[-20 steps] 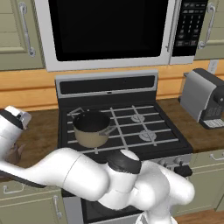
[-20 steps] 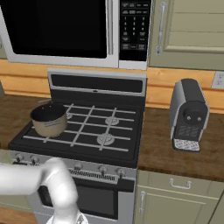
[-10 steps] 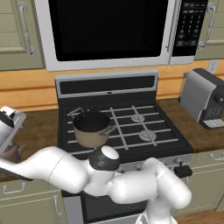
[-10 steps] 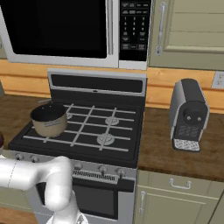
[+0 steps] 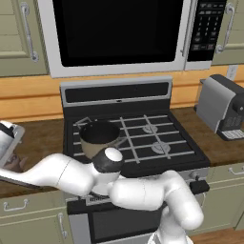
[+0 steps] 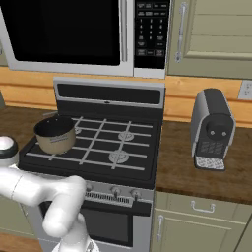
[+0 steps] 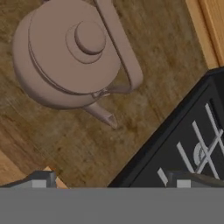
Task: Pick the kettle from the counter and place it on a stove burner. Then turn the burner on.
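We find the kettle upright on the worktop, left of the stove. The gripper hangs above it, spread wide and empty, ready to descend.

The kettle has a dull, matt copper-brown skin, smooth over lid, knob and arched handle, with no shine. The worktop beneath it is dark brown wood with clear streaked grain and a low sheen. The stove top is flat black, its grate bars pale grey metal, the burner caps grey and matt. The saucepan looks like brushed tan metal, dark inside. The microwave door is glossy black. The coffee machine is grey, satin-smooth.
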